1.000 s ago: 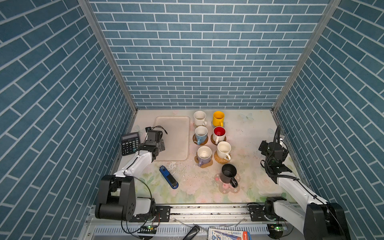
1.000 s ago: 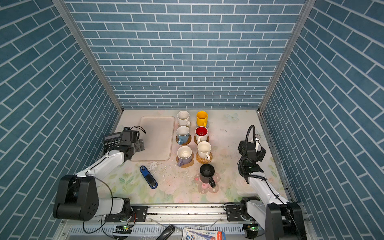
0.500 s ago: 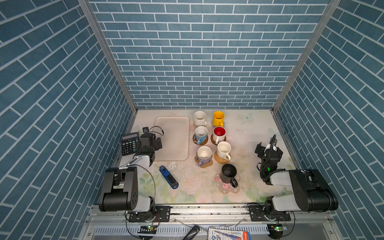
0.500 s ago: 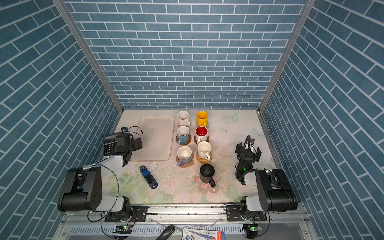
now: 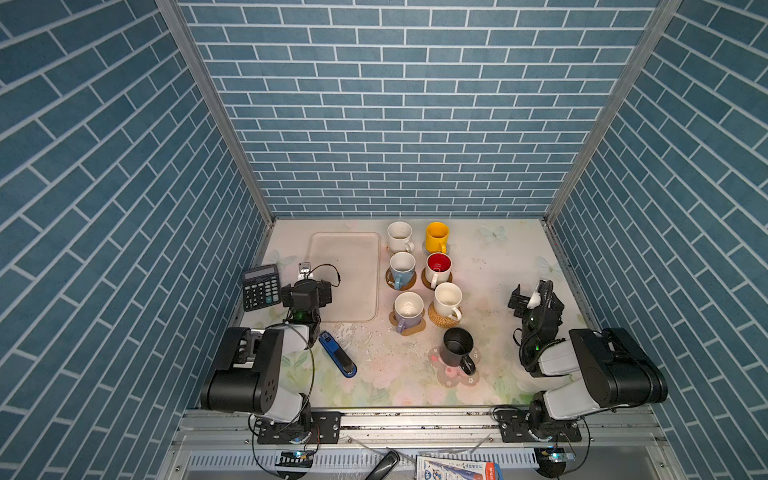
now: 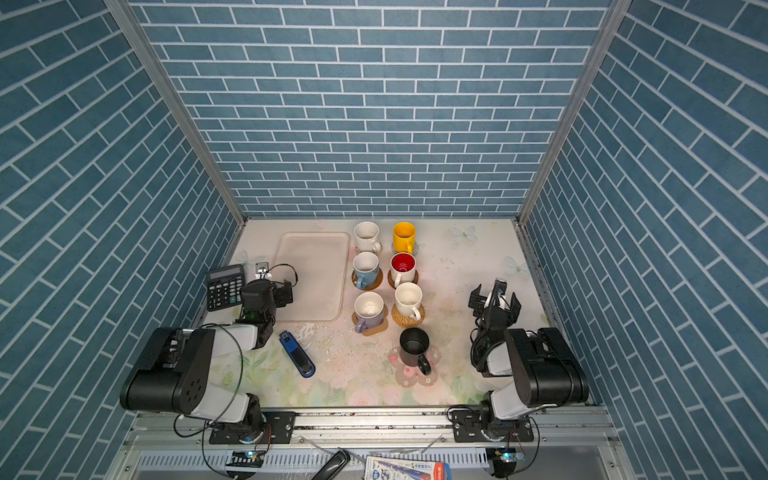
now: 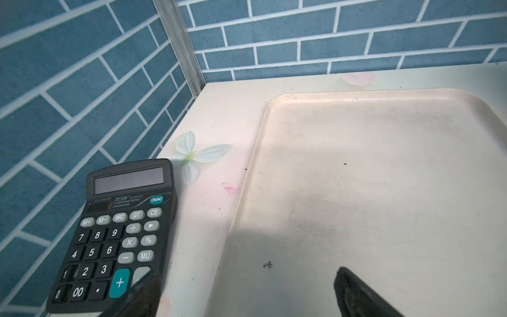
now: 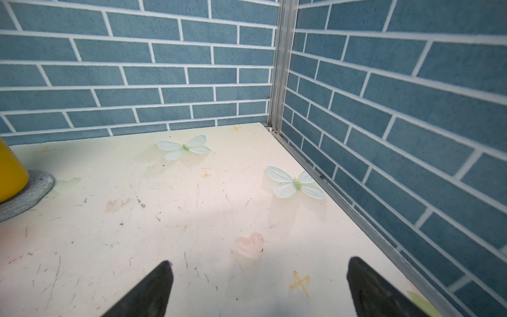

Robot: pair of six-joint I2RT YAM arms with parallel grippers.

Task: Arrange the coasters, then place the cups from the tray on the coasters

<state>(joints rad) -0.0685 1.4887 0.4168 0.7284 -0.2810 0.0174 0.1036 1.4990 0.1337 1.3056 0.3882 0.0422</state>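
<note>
Both arms fold back home, left gripper [image 5: 308, 287] and right gripper [image 5: 533, 297] gaping empty, bare tray [image 5: 345, 266] just ahead of the left, cups [image 5: 447, 297] on coasters [image 5: 440, 319] between them.

bench [image 5: 498, 266]: pale top with printed flowers and butterflies | left of middle: flat beige plastic tray [image 5: 353, 286] | left edge: black calculator [image 5: 260, 287] | front left: long blue and black tool [image 5: 337, 354] | middle: small round coasters [image 5: 438, 320], big pink flower-shaped coaster [image 5: 452, 380]
</note>
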